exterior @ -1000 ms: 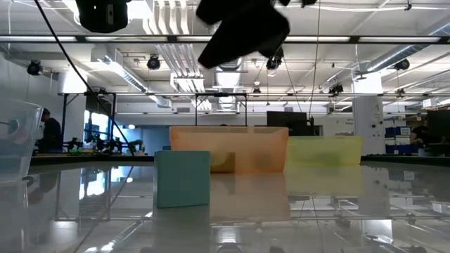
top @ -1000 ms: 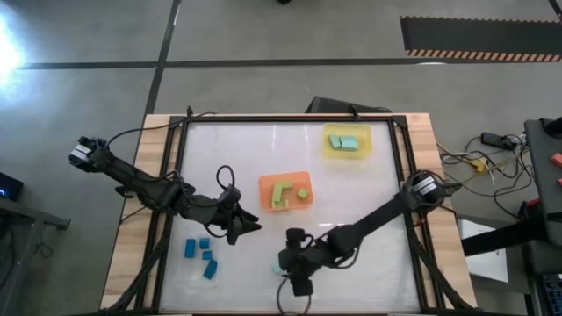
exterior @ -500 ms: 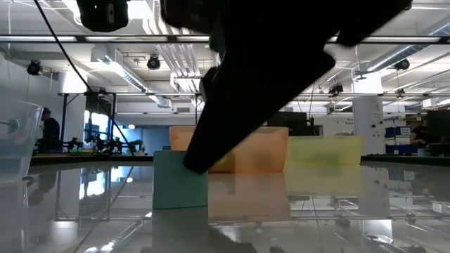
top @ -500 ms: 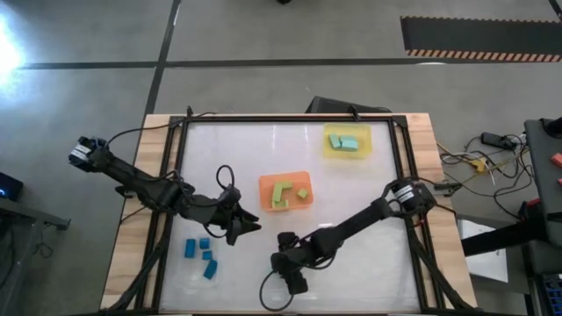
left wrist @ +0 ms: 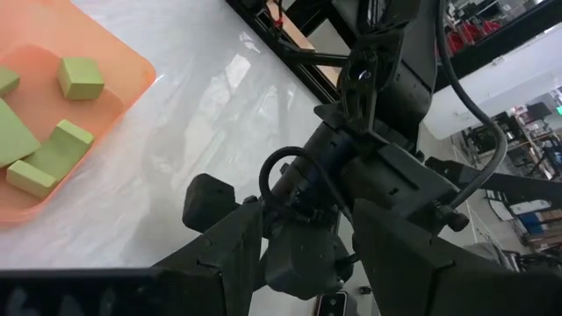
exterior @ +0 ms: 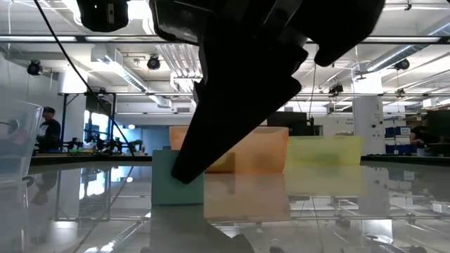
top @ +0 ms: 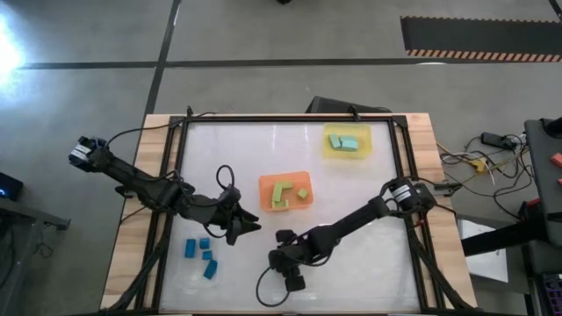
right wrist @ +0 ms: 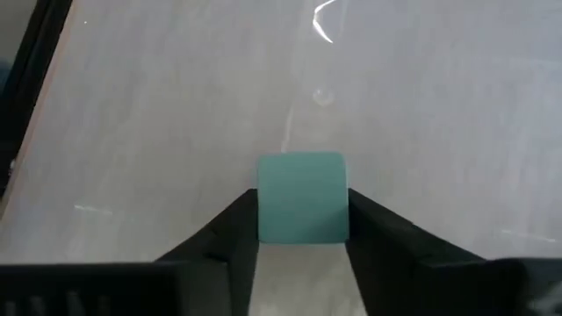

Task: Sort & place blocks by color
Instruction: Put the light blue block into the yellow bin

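Note:
A light teal block (right wrist: 301, 189) stands with its bottom face on the table near the near edge; in the low view (exterior: 169, 184) the gripper covers its right part. My right gripper (right wrist: 303, 204) has come down over this block (top: 283, 263) and hides it from above. My left gripper (top: 248, 224) hovers open, left of the orange tray (top: 263, 204), touching nothing. Yellow-green blocks (top: 283, 191) lie in the orange tray. Teal blocks (top: 344, 142) lie in the yellow tray (top: 328, 154). Several dark blue blocks (top: 202, 253) sit near the table's near left. My right gripper pinches the teal block by two opposite side faces (right wrist: 263, 215), one finger (right wrist: 235, 230) against each. The fingers slant down from the table's right. The block stays upright with its bottom on the table (exterior: 169, 200).
A clear tray wall (exterior: 15, 140) shows at the low view's left. The right arm (top: 360, 218) stretches across the table's near right. The left wrist view looks at the right arm's wrist (left wrist: 351, 175) close ahead, with the orange tray (left wrist: 132, 66) beside it.
My right gripper has moved down and slightly toward the table's left, settling over the teal block, which now sits between its fingers. The block has stayed on the table. The left arm has kept still.

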